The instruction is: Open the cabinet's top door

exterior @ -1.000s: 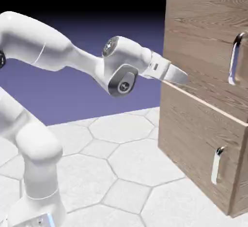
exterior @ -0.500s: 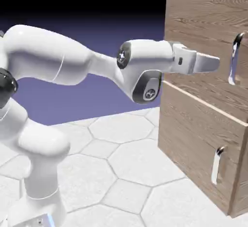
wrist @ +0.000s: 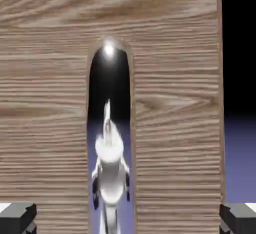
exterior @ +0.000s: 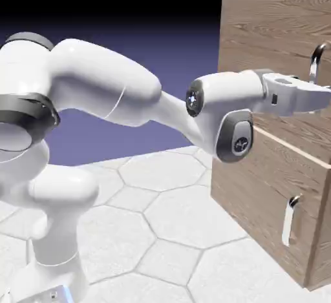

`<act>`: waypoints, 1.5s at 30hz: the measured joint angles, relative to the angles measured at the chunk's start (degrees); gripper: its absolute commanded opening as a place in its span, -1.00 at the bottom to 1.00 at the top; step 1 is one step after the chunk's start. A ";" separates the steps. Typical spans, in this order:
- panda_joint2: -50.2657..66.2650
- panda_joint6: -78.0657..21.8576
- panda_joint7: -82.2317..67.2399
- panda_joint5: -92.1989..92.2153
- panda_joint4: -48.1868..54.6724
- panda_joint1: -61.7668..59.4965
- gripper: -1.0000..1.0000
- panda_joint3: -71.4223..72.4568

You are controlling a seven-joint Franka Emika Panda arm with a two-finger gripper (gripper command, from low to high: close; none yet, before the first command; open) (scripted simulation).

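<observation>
Hand view alone gives you the mirror-bright handle (wrist: 110,128) down the middle; fingers (wrist: 17,217) spread wide, holding and touching nothing.

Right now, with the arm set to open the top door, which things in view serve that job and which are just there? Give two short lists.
For the job: cabinet; top door; its long handle; open pincer.

Just there: lower door; its small handle; floor.
</observation>
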 measured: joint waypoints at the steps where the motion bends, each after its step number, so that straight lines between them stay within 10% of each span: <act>1: 1.44 0.67 2.49 -1.58 1.00 0.86 0.00 -1.40; 5: 7.21 3.35 12.44 -7.90 4.99 4.28 0.00 -7.00; 6: 7.38 3.43 12.74 -8.09 5.11 4.38 -1.00 -7.17; 45: -2.74 4.25 -7.86 28.82 -25.00 -67.34 -1.00 65.70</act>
